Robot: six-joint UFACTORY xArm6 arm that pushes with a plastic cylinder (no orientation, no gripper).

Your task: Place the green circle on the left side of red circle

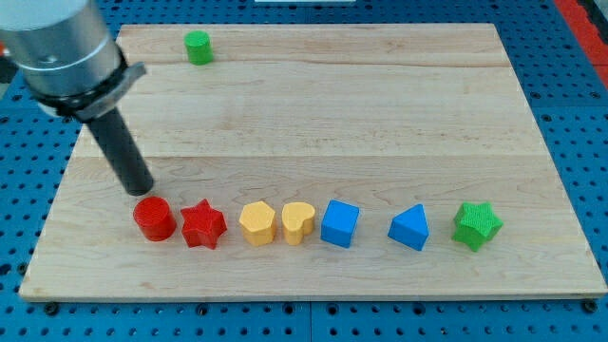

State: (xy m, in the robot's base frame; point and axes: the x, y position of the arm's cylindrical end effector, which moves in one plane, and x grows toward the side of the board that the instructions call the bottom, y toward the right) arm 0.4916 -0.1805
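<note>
The green circle (198, 47) stands near the view's top left edge of the wooden board (313, 114). The red circle (153, 218) sits at the left end of a row of blocks near the view's bottom. My tip (139, 189) rests on the board just above and slightly left of the red circle, close to it, and far below the green circle. The dark rod rises up and left from the tip to the grey arm at the view's top left.
The row runs rightward from the red circle: a red star (203, 224), a yellow hexagon (256, 222), a yellow heart (297, 222), a blue cube (339, 223), a blue triangle (409, 227) and a green star (476, 225). Blue pegboard surrounds the board.
</note>
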